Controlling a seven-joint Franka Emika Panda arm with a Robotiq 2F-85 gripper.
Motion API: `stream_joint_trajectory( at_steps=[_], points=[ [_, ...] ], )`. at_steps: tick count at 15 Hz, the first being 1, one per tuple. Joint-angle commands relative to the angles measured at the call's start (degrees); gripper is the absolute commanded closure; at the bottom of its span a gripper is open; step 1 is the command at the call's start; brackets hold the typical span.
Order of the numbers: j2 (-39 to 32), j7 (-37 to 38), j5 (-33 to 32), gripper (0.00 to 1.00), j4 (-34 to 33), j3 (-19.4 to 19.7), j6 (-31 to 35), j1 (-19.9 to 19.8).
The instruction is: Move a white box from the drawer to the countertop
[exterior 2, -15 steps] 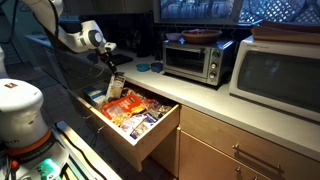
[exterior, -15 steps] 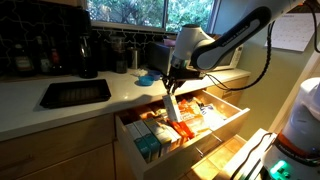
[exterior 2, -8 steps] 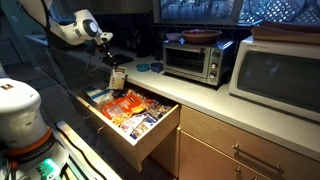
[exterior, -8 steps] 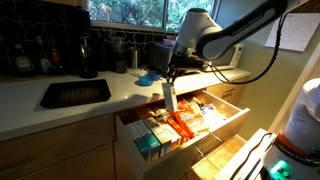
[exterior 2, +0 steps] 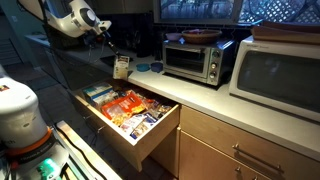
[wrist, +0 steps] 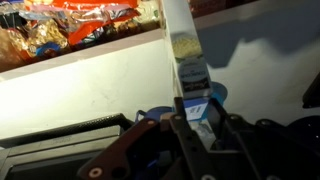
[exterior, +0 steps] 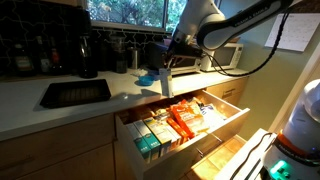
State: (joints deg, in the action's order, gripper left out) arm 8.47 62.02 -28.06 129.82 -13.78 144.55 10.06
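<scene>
White box [exterior: 166,84] hangs nearly upright in the air, close to the edge of the off-white surface [exterior: 120,90] and above the open drawer [exterior: 228,132]. The gripper [exterior: 168,68] grasps its upper end tightly. Orange packets [exterior: 182,121] and teal boxes [exterior: 147,144] lie inside the drawer.

White box [exterior: 166,84] hangs above where open drawer [exterior 2: 158,138] meets countertop [exterior: 25,105]; toaster oven [exterior 2: 192,60] stands on countertop beside microwave [exterior 2: 280,80]

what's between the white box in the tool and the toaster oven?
In an exterior view, small blue items sit on the countertop between the white box and the toaster oven.
</scene>
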Motion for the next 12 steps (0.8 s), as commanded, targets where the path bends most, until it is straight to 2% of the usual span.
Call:
stream_joint_trajectory(
  at_steps=[1, 6, 12],
  points=[
    [-0.4, 2.6, -4.0, 0.93, -4.7, -2.0, -2.4, -1.8],
    [-4.7, 5.2, -8.4, 0.93, -10.5, -1.9, -1.5, -2.4],
    [-13.5, 10.6, -15.1, 0.93, -15.9, 0.9, -0.1, -0.9]
  ],
)
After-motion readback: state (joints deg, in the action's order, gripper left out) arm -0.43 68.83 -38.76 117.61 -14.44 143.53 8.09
